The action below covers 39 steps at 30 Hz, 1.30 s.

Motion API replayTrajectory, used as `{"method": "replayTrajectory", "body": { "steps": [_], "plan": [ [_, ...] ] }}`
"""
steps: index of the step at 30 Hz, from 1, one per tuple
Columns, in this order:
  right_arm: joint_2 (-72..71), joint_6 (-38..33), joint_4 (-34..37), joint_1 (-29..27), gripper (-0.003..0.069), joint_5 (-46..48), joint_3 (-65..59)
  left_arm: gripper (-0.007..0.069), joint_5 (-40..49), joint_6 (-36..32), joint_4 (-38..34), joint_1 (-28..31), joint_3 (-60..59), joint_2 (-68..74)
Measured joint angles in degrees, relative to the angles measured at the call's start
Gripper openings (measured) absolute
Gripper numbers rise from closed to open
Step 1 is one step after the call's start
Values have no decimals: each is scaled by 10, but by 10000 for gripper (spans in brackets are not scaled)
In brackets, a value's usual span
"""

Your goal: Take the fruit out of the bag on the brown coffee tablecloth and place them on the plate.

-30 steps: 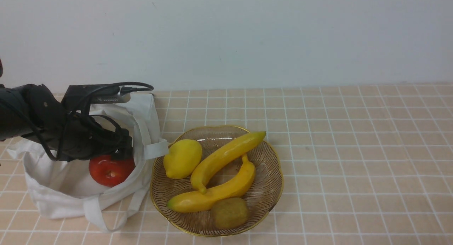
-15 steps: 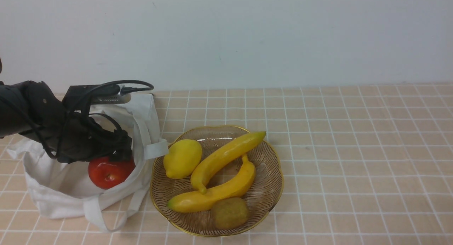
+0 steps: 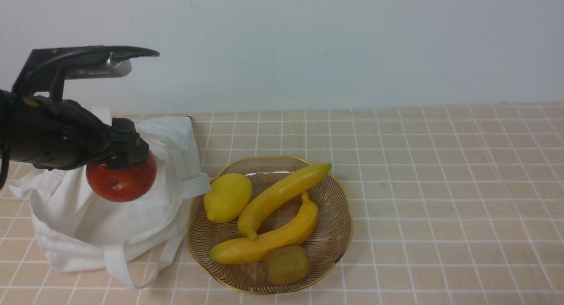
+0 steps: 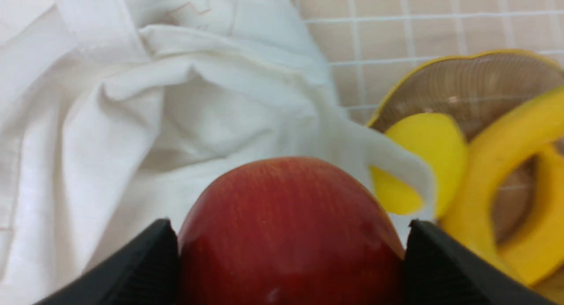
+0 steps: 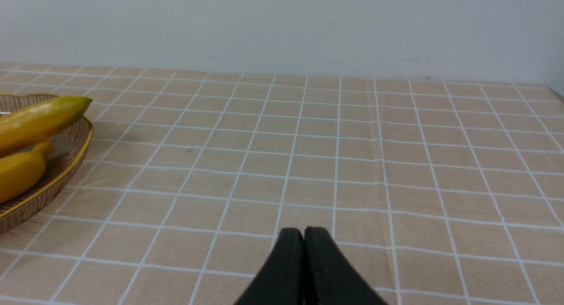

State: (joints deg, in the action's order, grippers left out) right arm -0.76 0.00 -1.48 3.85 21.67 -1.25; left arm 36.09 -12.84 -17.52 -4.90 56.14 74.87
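My left gripper (image 3: 128,161) is wide open around the red apple (image 3: 121,178) and holds it in the air above the open white bag (image 3: 88,234). In the left wrist view the apple (image 4: 288,234) sits between the two black fingers (image 4: 440,261), with the bag (image 4: 154,98) below. The amber plate (image 3: 339,234) with a gold rim lies right of the bag on the tan grid tablecloth (image 3: 440,186). My right gripper (image 5: 304,234) is shut and empty over bare cloth, out of the front view.
The plate holds a lemon (image 3: 227,197), two bananas (image 3: 277,195) and a brownish kiwi (image 3: 286,264). A bag strap (image 3: 194,186) drapes toward the plate rim. A pale wall (image 3: 308,45) stands behind the table.
My left gripper has risen out of the bag with the apple in it and shifted slightly left. The bag has stayed on the cloth.
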Motion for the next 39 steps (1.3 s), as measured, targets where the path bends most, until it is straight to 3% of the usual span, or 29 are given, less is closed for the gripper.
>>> {"method": "replayTrajectory", "body": {
  "steps": [7, 10, 17, 26, 31, 39],
  "plan": [
    [0, 0, 0, 0, -15, 0, 0, 597, -6, -16, -10, -120, 0, -20],
    [0, 0, 0, 0, -15, 0, 0, 597, -62, -16, -10, -184, 0, 14],
    [0, 0, 0, 0, -15, 0, 0, 597, -170, -18, -10, -253, 0, 124],
    [0, 0, 0, 0, -15, 0, 0, 596, -219, -18, -10, -271, 0, 208],
    [0, 0, 0, 0, -15, 0, 0, 677, -220, -18, -10, -271, 0, 200],
    [0, 0, 0, 0, -15, 0, 0, 683, -214, -18, 9, -271, 0, 148]
  ]
}}
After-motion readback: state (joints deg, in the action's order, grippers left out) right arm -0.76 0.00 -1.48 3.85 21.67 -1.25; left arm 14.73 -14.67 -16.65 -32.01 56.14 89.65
